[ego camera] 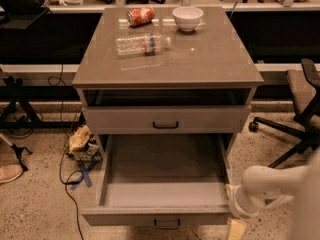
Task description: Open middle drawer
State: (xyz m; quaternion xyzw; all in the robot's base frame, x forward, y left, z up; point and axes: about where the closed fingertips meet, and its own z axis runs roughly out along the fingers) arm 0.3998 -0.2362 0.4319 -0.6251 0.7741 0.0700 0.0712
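Note:
The middle drawer of the grey-beige cabinet stands pulled far out towards me, showing its plain grey, empty interior. Its black bar handle is on the front panel at the bottom of the view. The top drawer above it is shut, with its own black handle. My gripper hangs at the end of the white arm, just off the open drawer's front right corner and apart from the handle.
On the cabinet top lie a clear plastic bottle, a red can and a white bowl. An office chair stands at the right. Cables and a crumpled bag lie on the floor at the left.

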